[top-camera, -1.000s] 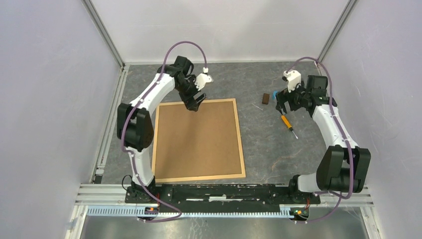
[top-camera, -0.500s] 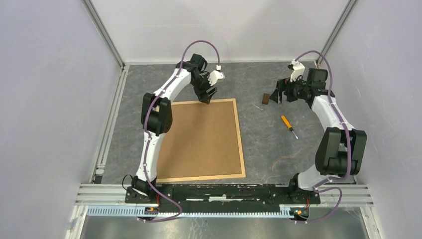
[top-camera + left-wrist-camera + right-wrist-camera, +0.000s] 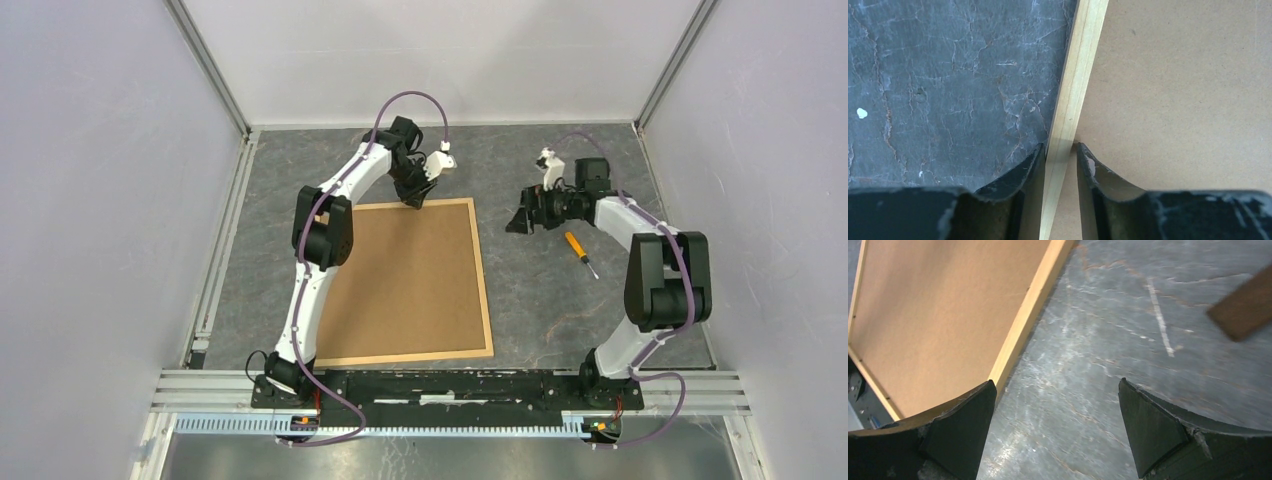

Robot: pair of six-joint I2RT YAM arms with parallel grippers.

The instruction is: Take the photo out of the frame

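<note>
The frame [image 3: 484, 285] lies back side up in the middle of the table, its brown fibreboard [image 3: 400, 280] facing me. The photo is hidden under that board. My left gripper [image 3: 413, 200] is at the frame's far edge. In the left wrist view, this gripper [image 3: 1060, 147] is shut on the light-wood rim [image 3: 1074, 80], one finger on the table side and one on the board side. My right gripper [image 3: 518, 222] hovers open just right of the frame's far right corner. The right wrist view shows the gripper [image 3: 1056, 381] over bare table with the rim [image 3: 1028, 325] to its left.
An orange-handled screwdriver [image 3: 578, 247] lies right of the frame. A small brown block [image 3: 1243, 305] sits close to the right gripper. A thin pale sliver [image 3: 1160, 320] lies on the grey table [image 3: 560, 300]. White walls enclose the table on three sides.
The left gripper moved right along the far edge and closed onto the rim. The right arm swung left from above the screwdriver, past the block, toward the frame's far right corner.
</note>
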